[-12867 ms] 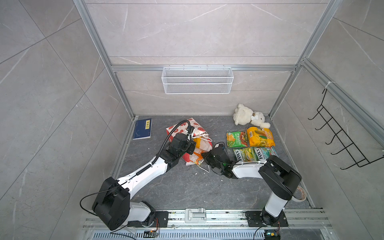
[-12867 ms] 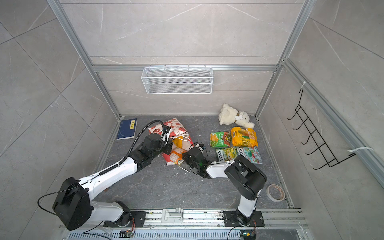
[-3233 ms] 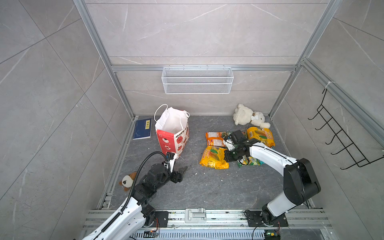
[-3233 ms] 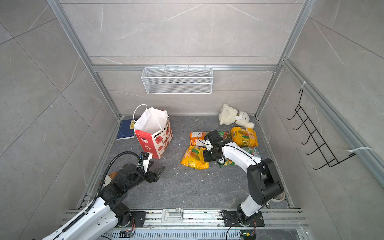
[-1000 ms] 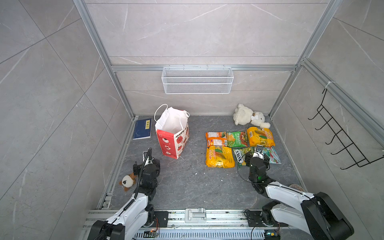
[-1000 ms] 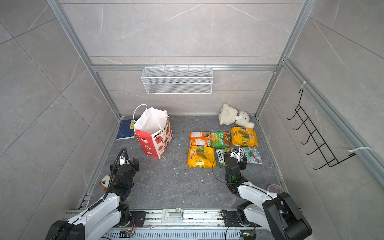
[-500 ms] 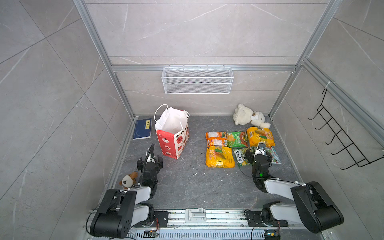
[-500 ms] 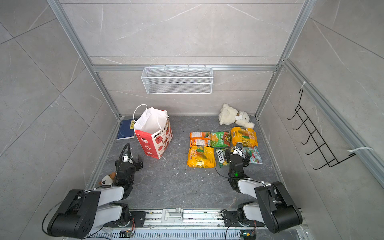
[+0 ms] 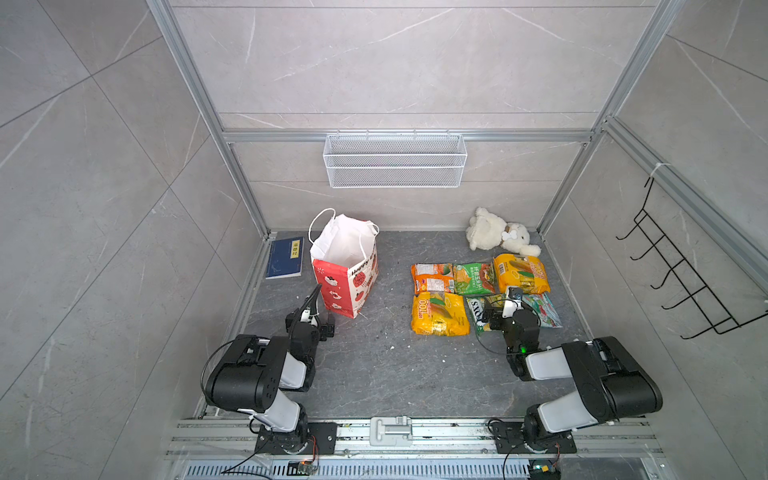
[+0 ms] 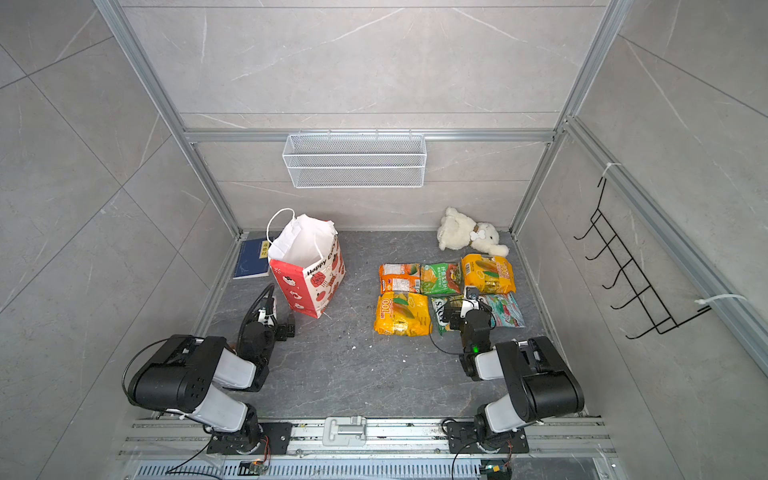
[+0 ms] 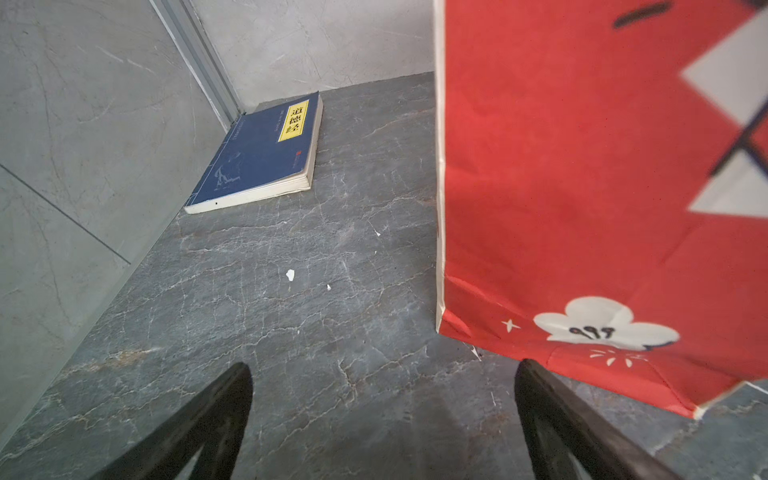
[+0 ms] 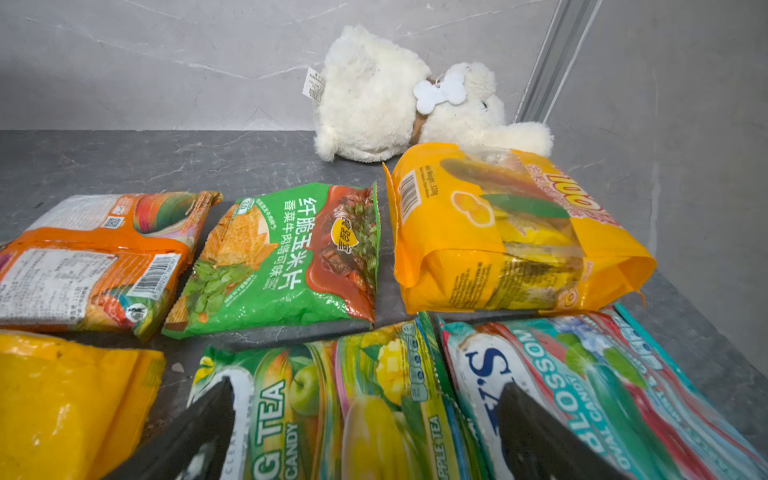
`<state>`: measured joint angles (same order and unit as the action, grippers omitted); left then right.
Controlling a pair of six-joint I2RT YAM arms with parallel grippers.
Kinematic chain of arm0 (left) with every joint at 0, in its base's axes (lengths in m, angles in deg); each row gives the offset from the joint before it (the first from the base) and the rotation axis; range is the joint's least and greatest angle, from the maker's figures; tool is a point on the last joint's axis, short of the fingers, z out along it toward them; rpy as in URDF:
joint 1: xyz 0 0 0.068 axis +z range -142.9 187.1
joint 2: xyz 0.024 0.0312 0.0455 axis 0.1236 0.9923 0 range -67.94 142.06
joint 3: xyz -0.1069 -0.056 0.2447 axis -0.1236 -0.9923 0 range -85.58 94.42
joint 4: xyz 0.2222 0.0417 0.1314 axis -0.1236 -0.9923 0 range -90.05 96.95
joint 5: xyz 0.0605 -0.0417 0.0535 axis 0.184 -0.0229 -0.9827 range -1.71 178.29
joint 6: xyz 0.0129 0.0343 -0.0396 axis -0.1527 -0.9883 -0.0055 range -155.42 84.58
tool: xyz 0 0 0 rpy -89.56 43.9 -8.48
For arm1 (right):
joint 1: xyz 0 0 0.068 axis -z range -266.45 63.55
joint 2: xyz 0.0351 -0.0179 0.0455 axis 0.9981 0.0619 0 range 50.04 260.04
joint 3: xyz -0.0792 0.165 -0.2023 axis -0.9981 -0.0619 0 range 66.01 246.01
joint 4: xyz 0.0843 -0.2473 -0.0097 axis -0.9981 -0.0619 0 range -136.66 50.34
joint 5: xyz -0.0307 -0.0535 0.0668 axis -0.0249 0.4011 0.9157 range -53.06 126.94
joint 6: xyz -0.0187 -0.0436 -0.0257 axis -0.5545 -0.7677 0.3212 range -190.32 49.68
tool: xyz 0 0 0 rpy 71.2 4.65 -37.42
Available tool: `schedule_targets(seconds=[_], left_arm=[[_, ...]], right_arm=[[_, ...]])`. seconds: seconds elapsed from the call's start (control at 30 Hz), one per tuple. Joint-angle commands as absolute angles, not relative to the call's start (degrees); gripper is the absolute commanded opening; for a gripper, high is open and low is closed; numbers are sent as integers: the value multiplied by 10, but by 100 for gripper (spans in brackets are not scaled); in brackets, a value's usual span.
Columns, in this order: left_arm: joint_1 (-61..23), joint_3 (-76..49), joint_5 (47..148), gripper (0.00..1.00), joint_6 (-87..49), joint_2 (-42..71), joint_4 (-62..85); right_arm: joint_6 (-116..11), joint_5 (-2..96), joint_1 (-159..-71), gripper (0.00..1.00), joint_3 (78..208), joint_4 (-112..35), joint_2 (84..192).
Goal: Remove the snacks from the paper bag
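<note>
Right tool (image 12: 365,384) agape over snacks (image 12: 282,257)

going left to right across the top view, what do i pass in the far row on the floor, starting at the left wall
blue book → paper bag → orange packet → green packet → yellow-orange corn packet. The white plush toy lies behind the last two, so it has no clear slot.

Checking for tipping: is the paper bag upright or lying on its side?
Upright: the paper bag stands on its base, mouth open upward, cord handles raised.
</note>
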<state>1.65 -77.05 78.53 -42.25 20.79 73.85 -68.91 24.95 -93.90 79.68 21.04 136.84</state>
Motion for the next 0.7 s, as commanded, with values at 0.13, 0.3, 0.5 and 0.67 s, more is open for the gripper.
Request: schedule_targets(seconds=[0.13,0.3,0.5,0.67], left_arm=[[113,-651,850,100,-340,183,562],[110,-651,845,100,-339,179,556],[110,-649,845,100,-339,180,551],[110,-649,844,100,-339,181,553]], right_arm=[[-675,218,-934,99,853,120,1363],[-678,219,-934,99,854,120,1364],[-674,218,-933,99,859,118,1369],[-677,220,-935,99,857,118,1366]])
